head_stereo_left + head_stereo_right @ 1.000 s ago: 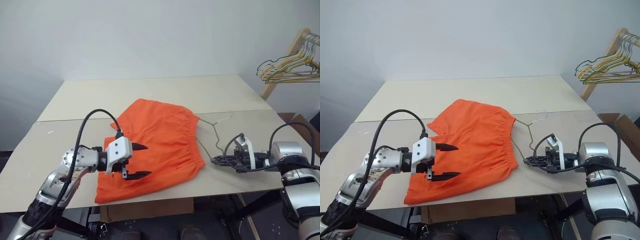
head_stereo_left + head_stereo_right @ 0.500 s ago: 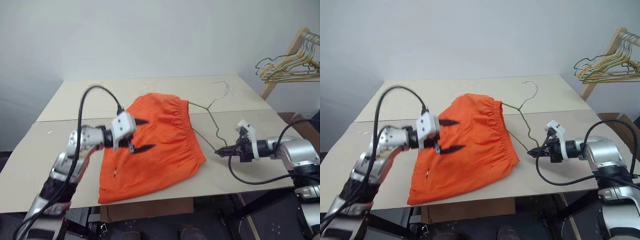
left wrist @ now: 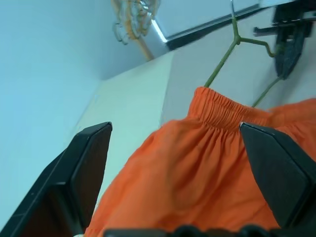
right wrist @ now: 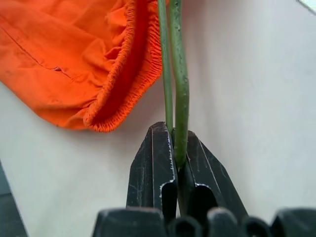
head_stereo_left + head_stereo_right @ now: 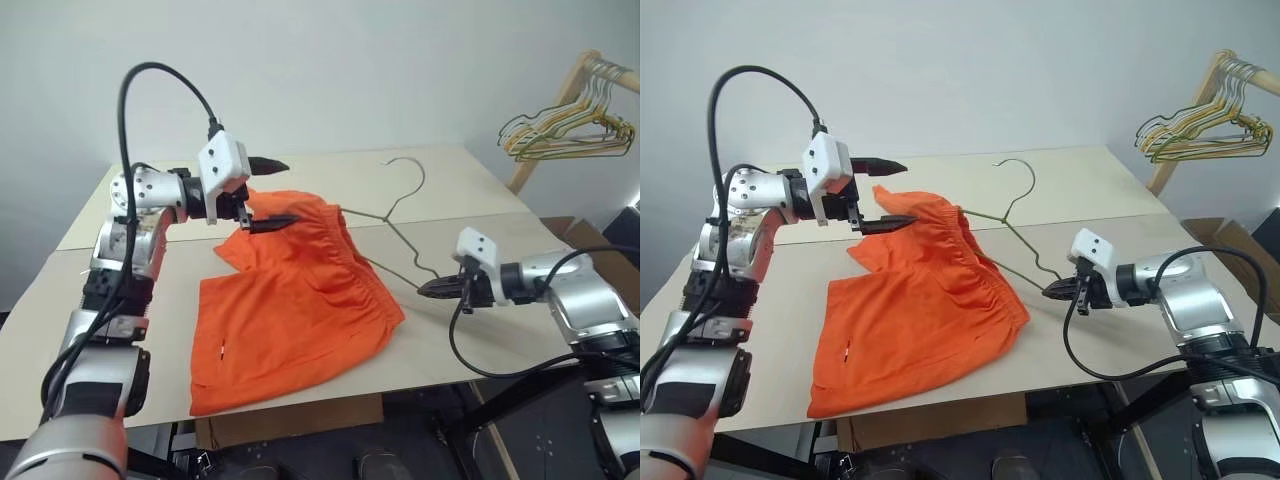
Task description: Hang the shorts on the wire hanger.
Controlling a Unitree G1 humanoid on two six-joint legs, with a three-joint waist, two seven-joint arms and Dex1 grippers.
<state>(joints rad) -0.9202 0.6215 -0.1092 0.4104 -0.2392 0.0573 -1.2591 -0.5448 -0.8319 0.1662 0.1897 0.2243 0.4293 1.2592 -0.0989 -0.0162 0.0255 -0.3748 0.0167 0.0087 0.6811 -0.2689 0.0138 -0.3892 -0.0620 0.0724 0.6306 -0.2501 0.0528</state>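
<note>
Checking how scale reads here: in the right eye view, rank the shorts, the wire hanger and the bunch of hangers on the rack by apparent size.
1. the shorts
2. the wire hanger
3. the bunch of hangers, farther from the camera, so its rank against the wire hanger is unsure.

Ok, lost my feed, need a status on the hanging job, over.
Right gripper shut on wire hanger. Left gripper open above shorts. Hanger partly inside waistband. Nothing in the way.
</note>
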